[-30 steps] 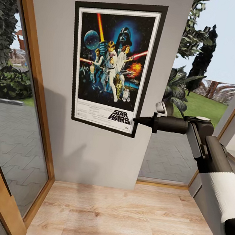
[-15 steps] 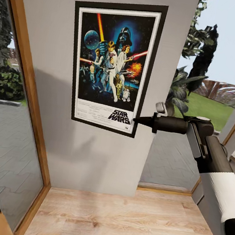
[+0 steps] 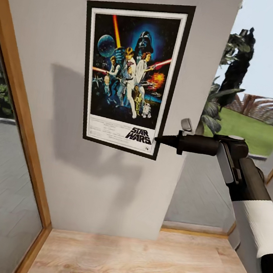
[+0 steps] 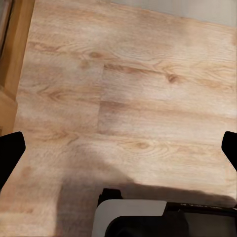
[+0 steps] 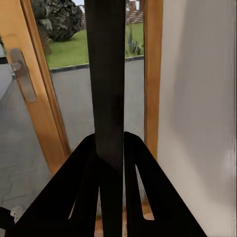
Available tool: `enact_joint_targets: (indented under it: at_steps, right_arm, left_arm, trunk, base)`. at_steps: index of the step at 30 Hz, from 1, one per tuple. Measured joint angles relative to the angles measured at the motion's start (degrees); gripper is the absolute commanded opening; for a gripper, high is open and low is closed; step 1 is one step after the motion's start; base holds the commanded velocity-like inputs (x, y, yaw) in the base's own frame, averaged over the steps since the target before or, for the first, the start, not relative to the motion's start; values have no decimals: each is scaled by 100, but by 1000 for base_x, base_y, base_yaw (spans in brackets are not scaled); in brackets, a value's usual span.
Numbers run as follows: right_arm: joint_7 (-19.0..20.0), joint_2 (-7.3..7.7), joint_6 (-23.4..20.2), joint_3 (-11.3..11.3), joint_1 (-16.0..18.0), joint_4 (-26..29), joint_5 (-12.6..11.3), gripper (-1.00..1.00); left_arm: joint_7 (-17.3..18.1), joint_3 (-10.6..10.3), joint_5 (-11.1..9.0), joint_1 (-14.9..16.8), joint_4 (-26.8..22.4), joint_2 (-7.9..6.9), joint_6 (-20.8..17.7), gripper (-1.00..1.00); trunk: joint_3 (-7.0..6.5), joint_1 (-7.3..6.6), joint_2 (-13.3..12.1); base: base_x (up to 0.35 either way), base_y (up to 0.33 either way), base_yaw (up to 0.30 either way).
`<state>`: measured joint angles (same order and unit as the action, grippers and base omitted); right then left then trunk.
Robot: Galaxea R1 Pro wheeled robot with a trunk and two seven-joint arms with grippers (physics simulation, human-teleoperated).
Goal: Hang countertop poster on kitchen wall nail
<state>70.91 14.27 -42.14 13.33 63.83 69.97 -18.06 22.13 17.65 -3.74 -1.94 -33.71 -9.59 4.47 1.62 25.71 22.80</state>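
Left tool (image 4: 118, 148) hangs spread wide over wooden floor (image 4: 148, 79).

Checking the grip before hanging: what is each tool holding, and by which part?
The right tool is shut on the poster, pinching the frame's lower right edge. The left tool is open over the wooden floor, holding nothing.

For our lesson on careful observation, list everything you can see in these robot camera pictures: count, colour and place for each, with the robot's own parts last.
poster: one, black frame, white border, colourful figures on dark blue; upright before the grey wall, pinched at its lower right corner.
wall: one, grey; behind the poster.
glass door: one, orange-brown wooden frame; left of the wall.
door handle: one, silvery; on the wooden frame.
floor: light wood planks; below the wall.
garden plants: dark green; outside, right of the wall.
right gripper: one, black; shut on the poster's edge.
left gripper: one, black fingers apart; above the floor.
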Motion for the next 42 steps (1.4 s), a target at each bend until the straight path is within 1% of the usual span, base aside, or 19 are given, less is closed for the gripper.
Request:
enact_joint_targets:
  at_steps: [4, 8, 17, 27, 38, 42]
  right_arm:
    - [0, 0, 0, 0, 0, 7, 0, -100]
    - [0, 0, 1, 0, 0, 9, 1, -100]
    - [0, 0, 0, 0, 0, 12, 0, -100]
    - [0, 0, 0, 0, 0, 15, 0, -100]
    - [0, 0, 0, 0, 0, 18, 0, -100]
    - [0, 0, -1, 0, 0, 20, -2, -100]
  left_arm:
    - [0, 0, 0, 0, 0, 0, 0, 100]
    - [-2, 0, 0, 0, 0, 0, 0, 100]
    - [1, 0, 0, 0, 0, 0, 0, 100]
    - [-1, 0, 0, 0, -1, 0, -1, 100]
    - [1, 0, 0, 0, 0, 0, 0, 100]
    - [0, 0, 0, 0, 0, 0, 0, 100]
  trunk:
    - [0, 0, 0]
    - [0, 2, -1]
    - [0, 3, -1]
    - [0, 3, -1]
    - [0, 3, -1]
    - [0, 1, 0]
  base:
    - [322, 0, 0]
    - [136, 0, 0]
    - [18, 7, 0]
    - [1, 130, 0]
    - [4, 14, 0]
    - [136, 1, 0]
